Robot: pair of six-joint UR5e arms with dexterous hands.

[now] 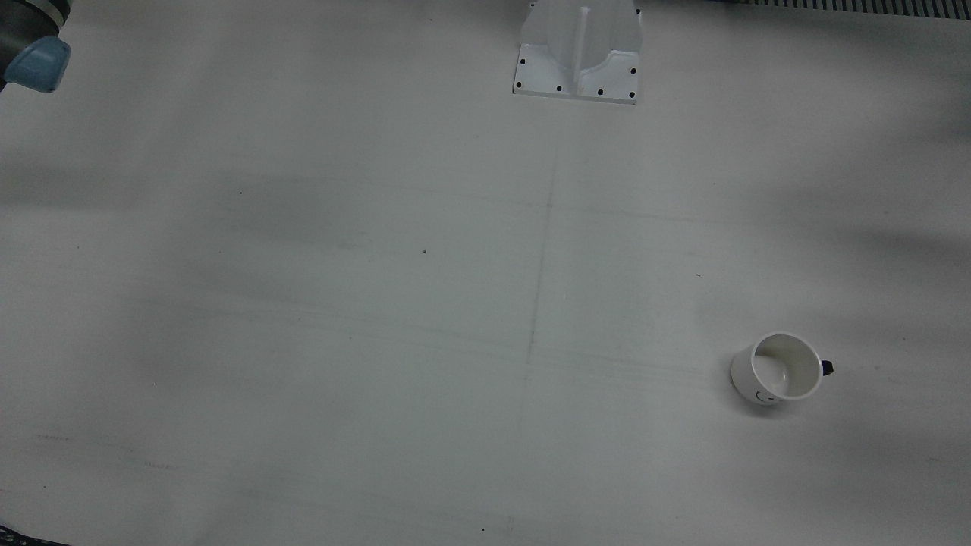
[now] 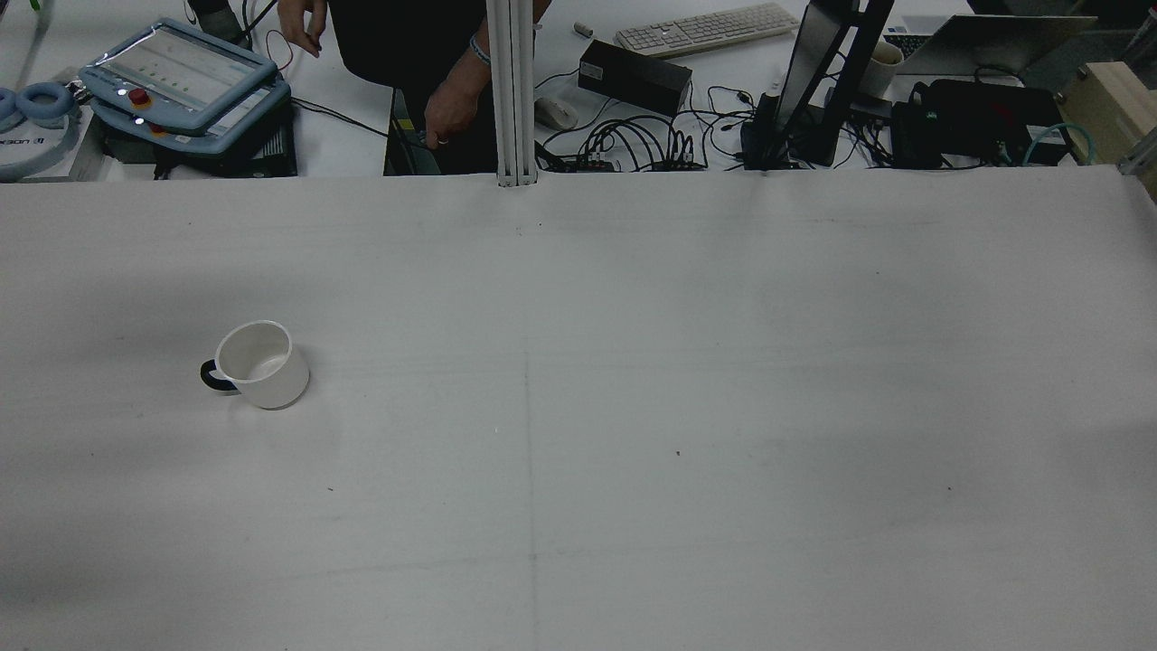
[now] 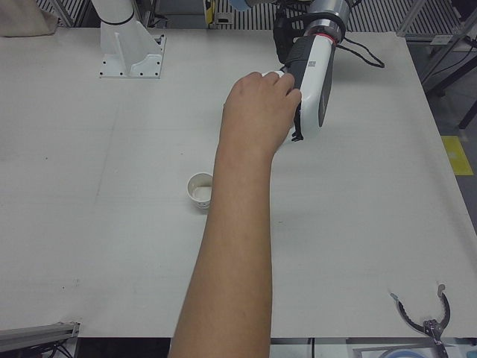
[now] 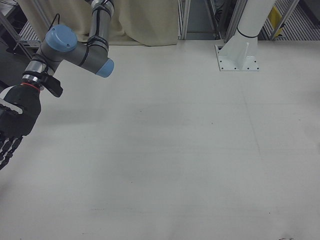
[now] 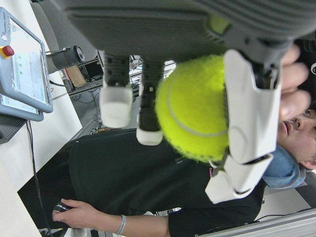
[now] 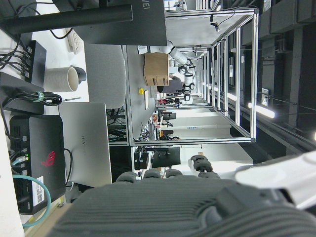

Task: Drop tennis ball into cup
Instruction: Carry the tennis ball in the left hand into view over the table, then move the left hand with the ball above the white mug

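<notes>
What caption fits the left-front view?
A person's hand touches the raised left robot hand above a white cup.

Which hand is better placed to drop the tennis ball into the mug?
The left hand. It already holds the tennis ball, and the mug stands on its half of the table. The right hand holds nothing.

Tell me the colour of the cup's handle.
The cup is white, but its handle is black or very dark, clearest in the rear view.
</notes>
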